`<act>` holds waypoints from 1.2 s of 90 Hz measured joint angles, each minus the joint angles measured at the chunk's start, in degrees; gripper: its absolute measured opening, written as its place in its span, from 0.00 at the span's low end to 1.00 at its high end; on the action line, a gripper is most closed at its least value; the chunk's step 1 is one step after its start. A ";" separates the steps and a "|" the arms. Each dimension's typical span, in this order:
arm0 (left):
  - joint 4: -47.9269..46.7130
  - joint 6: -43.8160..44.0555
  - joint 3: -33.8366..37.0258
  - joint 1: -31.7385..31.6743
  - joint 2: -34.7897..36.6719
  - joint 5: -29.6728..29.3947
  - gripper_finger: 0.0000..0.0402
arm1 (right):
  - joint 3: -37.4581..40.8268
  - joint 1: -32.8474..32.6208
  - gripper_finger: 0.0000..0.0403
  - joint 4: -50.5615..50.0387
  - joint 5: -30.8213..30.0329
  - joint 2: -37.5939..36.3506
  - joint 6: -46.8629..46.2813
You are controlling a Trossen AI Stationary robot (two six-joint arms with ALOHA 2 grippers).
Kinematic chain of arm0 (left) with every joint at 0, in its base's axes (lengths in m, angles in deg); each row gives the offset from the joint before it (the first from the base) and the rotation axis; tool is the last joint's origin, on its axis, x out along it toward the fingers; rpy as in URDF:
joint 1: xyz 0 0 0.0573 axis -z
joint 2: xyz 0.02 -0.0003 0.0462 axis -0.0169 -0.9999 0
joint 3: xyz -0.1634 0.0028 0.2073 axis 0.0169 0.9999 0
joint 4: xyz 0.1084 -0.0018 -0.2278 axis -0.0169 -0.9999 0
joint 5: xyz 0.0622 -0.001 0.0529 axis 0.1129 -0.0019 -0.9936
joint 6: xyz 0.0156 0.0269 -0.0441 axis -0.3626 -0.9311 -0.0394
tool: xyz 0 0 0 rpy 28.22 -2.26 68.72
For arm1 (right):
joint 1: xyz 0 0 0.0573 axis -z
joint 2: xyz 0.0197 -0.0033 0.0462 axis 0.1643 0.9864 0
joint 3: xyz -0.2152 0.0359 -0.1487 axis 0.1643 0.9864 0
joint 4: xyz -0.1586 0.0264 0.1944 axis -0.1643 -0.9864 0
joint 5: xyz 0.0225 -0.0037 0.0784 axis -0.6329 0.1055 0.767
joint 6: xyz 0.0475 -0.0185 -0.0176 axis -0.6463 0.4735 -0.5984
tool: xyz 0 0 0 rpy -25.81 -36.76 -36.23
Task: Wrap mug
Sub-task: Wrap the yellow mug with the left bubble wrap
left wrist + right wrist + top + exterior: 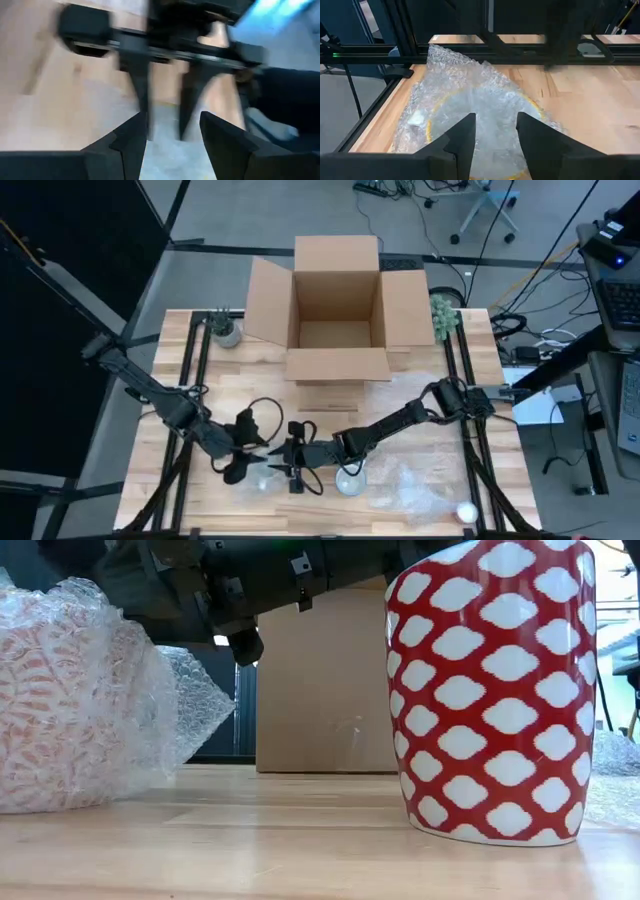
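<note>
The red ceramic mug with white lozenges (495,690) stands upright, mouth up, at the wooden worktop's (400,430) 6 o'clock edge. Both dark arms reach low toward each other beside it. The left gripper (262,452) and right gripper (293,455) show parted jaws above crinkled clear bubble wrap (470,115).

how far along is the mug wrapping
Partly done, it seems. One patterned item already sits bundled in bubble wrap in the low view. Both grippers, left and right, are open and meet over that bundle near the table's front edge. The red and white mug stands bare, and the cardboard box looks open and empty, so more wrapping and packing remain.
</note>
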 joint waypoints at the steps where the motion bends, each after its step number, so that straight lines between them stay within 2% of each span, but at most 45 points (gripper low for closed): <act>1: 0.23 -0.01 0.00 0.37 0.03 0.46 0.43 | 0.00 0.00 0.33 0.00 0.00 0.00 0.00; 8: 1.67 -0.03 0.00 3.11 0.14 2.48 0.43 | 0.00 0.00 0.33 0.01 -0.02 0.00 -0.01; 17: 1.69 -0.04 -0.04 6.53 0.14 2.29 0.43 | 0.00 0.00 0.33 0.02 -0.02 0.00 -0.02; 30: 1.72 -2.11 -0.04 10.70 0.05 -3.33 0.43 | 0.00 0.00 0.33 0.02 -0.02 0.00 0.00; 43: 1.99 -9.59 -0.07 12.81 -1.26 -9.61 0.43 | 0.00 0.01 0.33 0.02 -0.01 0.00 0.00; 55: 3.06 -15.32 -0.07 12.78 -4.01 -10.30 0.43 | 0.00 0.02 0.33 0.02 0.00 0.00 0.00; 70: 3.01 -16.44 -0.07 11.63 -7.12 -9.60 0.43 | 0.00 0.01 0.33 0.04 -0.04 0.00 0.00; 96: 2.21 -12.79 -0.07 7.10 -12.81 -3.84 0.43 | 0.00 0.04 0.33 0.04 -0.02 0.00 0.00; 108: 3.58 -11.29 -0.47 4.39 -16.41 0.58 0.43 | 0.04 0.02 0.33 -0.15 0.20 -0.43 0.08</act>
